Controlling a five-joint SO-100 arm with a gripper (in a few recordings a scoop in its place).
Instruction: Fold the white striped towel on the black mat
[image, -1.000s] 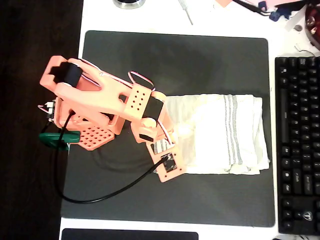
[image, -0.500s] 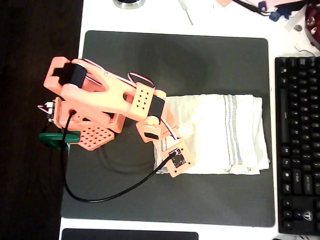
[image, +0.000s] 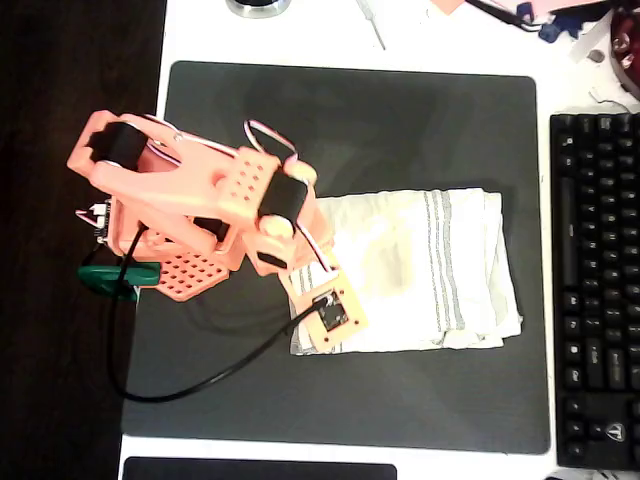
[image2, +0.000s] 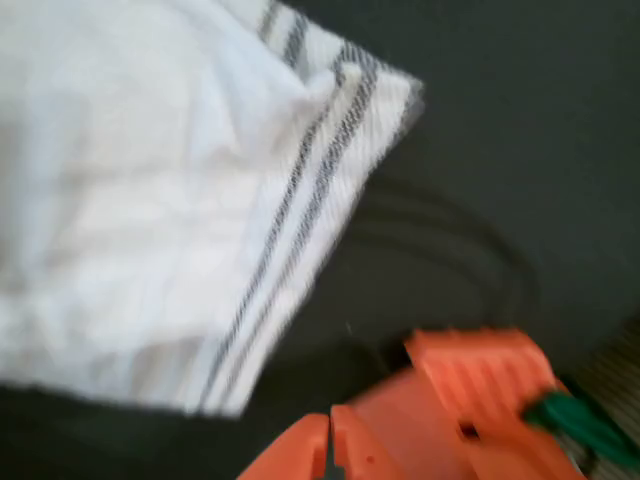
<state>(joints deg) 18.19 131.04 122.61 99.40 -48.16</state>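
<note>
- Risk: gripper (image2: 328, 450) sits at bottom centre of the wrist view with its orange fingers (image2: 295, 455) pressed together and nothing visible between them. If that's a failed pinch, the fold won't get carried over.
- Towel (image: 425, 270) already reads as a layered rectangle, right of centre on the black mat (image: 350, 110) in the overhead view; right edge looks stacked. A blind re-grab could catch one layer only and peel the stack open.
- Dragging rather than lifting would slide the whole cloth; it's thin and limp, so expect bunching and skewed stripe bands.
- Wrist view is motion-blurred, so contact calls are low confidence. Striped corner (image2: 345, 90) lies upper centre, flat on the mat, apart from the fingertips.
- Overhead view: arm's wrist section (image: 325, 310) overlaps the towel's lower-left corner, hiding the fingers there; can't tell if anything touches cloth.
- Keyboard (image: 595, 290) is near the towel's right edge; a long sweep could push cloth onto it.
</note>
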